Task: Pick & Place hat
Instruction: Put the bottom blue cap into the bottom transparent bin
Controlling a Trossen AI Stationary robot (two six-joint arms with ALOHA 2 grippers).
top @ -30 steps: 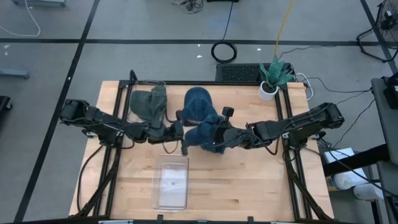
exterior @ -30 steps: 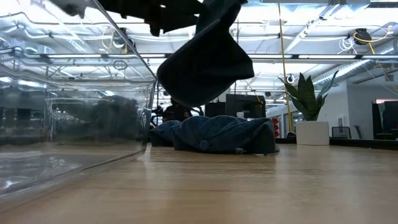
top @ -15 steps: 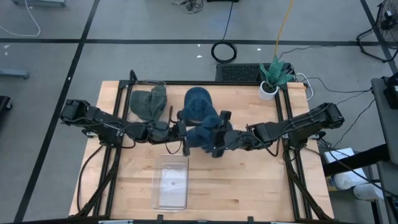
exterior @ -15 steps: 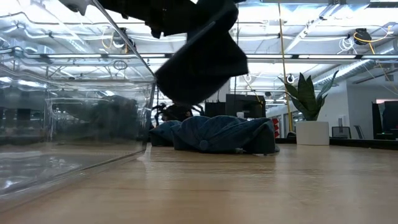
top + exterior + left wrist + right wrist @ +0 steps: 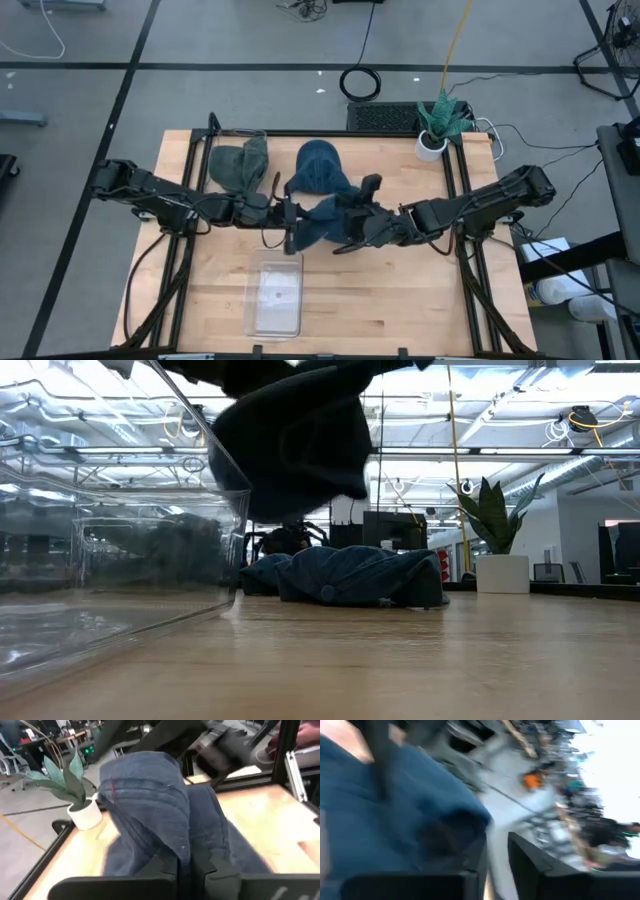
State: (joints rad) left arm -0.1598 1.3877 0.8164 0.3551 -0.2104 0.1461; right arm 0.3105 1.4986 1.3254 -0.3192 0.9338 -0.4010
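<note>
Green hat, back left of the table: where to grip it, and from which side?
Green hat lies slumped flat on the table, so come from above and pinch the bunched fabric along its right edge, jaws set across the fold. Its brim is not discernible, so this is a best guess.

Low view: held blue hat (image 5: 290, 445) cut off at top edge, arms above it out of frame. Right wrist view badly blurred, so right pincer (image 5: 495, 855) grip can't be judged. Clear bin (image 5: 110, 540) cut off at left edge.

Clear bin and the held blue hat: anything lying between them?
Nothing, per the high view: bare wood separates the clear bin from the blue hat held aloft by the left gripper.
</note>
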